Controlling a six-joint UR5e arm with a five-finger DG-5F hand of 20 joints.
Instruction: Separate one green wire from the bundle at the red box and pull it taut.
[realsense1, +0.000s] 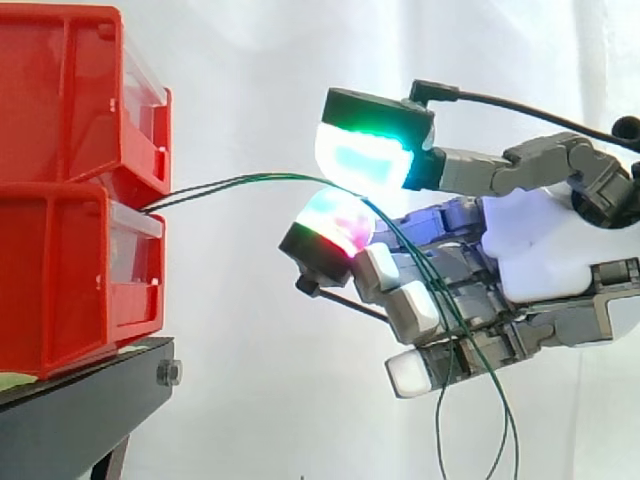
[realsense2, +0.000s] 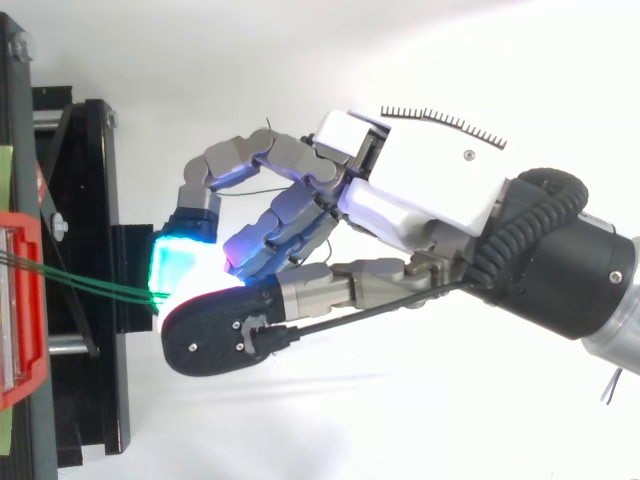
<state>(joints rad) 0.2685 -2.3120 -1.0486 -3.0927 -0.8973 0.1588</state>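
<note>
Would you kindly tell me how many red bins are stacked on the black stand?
2: the upper bin sits on the lower bin, which rests on the stand; green wires emerge between them. More may be hidden off-frame.

The grey-and-white jointed robot hand (realsense1: 545, 245) extended from the right, with its black cylindrical wrist (realsense2: 570, 270) behind it. The thumb (realsense1: 470, 165) lay straight along the top, its thick pad glowing cyan-green. One bent finger's pad (realsense1: 335, 228), glowing red and green, sat just beneath it, and the two pinched the thin green wires (realsense1: 250, 182). The other fingers (realsense1: 415, 310) curled below, their pads white.
</note>
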